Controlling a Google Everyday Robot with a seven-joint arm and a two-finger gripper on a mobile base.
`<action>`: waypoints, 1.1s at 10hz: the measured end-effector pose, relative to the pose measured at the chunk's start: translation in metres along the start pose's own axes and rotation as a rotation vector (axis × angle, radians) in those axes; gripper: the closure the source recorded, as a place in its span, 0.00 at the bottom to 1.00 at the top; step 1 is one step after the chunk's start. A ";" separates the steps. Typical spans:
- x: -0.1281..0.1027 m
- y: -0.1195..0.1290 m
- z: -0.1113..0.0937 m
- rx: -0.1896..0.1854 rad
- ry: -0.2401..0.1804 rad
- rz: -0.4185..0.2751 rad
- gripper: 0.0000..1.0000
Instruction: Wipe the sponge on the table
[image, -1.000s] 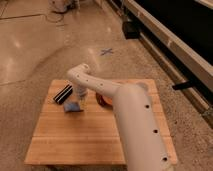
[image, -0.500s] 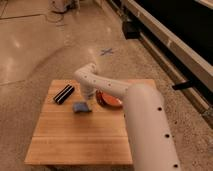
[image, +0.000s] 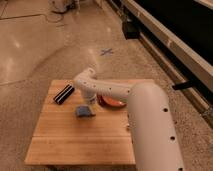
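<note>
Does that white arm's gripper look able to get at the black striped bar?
Probably yes: the gripper, down on the small light-blue sponge, is near the black striped bar, and nothing stands between them on the bamboo table.

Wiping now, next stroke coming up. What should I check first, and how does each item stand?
1. Gripper at the sponge, fingers shut on it: ok.
2. Sponge down on the table: ok.
3. Bare wood between sponge and near edge for a stroke: ok.
4. Black bar apart from sponge: ok.
5. Bowl close beside gripper, partly hidden by arm; clearance: cannot tell.
</note>
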 end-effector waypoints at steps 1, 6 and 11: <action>-0.011 0.002 0.000 0.000 -0.004 -0.023 1.00; -0.081 -0.003 0.003 0.010 -0.033 -0.154 1.00; -0.115 -0.051 0.001 0.053 -0.031 -0.196 1.00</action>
